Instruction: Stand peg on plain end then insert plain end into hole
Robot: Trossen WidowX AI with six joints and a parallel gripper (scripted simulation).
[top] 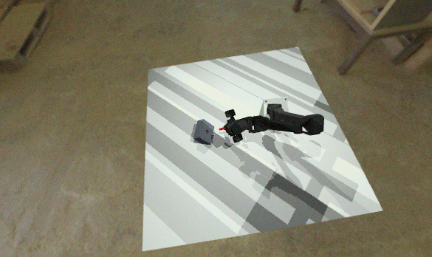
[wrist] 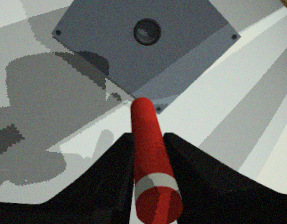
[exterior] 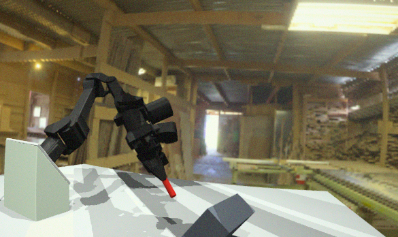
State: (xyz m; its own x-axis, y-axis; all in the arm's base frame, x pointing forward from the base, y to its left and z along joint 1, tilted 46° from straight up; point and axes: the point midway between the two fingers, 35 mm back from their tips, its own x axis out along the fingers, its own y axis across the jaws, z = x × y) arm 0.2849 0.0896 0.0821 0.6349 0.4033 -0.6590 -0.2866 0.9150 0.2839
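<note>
My arm (top: pixel 258 123) (exterior: pixel 79 109) is matte black all over, built of angular, faceted links with blocky joints. Near my hand (top: pixel 222 128) (exterior: pixel 164 179) (wrist: pixel 147 141), two stubby, rounded black housings (exterior: pixel 160 109) (exterior: pixel 167 132) jut out sideways. My fingers are black too, broad behind and narrowing to blunt, squared tips.

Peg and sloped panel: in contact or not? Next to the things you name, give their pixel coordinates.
Apart. The exterior view shows background between the red peg's (exterior: pixel 170 188) (wrist: pixel 150 137) (top: pixel 221 128) tip and the panel (exterior: pixel 228 212) (wrist: pixel 189 50) (top: pixel 202 132).
</note>
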